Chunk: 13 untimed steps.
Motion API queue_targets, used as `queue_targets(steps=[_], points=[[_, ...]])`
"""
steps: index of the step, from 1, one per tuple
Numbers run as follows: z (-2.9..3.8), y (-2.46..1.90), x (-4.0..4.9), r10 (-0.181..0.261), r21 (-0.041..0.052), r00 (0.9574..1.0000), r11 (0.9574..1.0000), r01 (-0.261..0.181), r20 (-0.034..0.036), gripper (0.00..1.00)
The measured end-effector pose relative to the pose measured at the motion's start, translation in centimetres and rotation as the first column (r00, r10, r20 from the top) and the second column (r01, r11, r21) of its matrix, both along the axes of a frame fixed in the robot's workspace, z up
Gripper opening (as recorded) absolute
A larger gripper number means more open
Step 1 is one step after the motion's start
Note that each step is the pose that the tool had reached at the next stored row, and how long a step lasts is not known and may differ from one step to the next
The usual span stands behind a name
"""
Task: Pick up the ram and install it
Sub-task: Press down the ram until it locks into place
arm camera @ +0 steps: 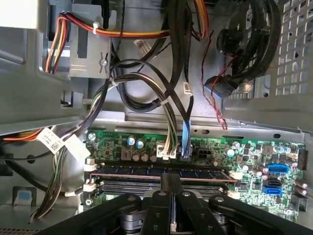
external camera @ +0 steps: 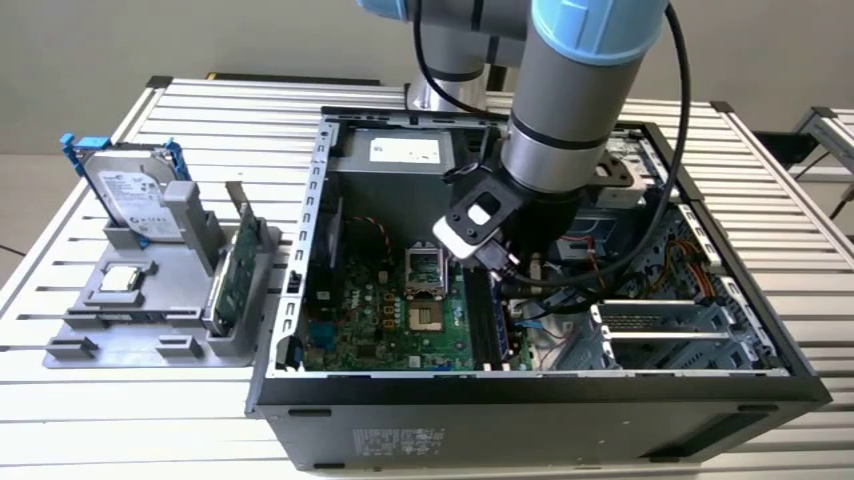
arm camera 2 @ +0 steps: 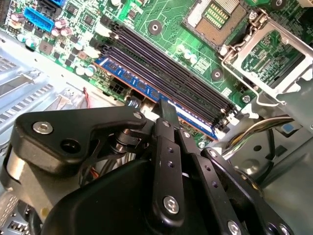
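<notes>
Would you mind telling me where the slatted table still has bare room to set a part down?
Bare slats of the table lie below the grey holder and beside the computer case. The case interior is crowded with cables around the tool.

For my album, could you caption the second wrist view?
Black gripper poised over a slim blue RAM stick sitting in the outermost black slot of the green motherboard.

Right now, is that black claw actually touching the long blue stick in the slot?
Touching. In the second wrist view the gripper meets the top edge of the ram, which lies along a motherboard slot with no gap visible between them.
</notes>
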<state>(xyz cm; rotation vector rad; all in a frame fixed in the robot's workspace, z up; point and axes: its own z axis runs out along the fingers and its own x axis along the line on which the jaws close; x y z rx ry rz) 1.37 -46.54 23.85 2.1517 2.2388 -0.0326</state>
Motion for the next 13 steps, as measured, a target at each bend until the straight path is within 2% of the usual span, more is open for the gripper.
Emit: queue_targets(steps=[13], points=[[-1.18,0.0,0.0,0.0,0.0,1.0,1.0,0.0,0.0,0.0]])
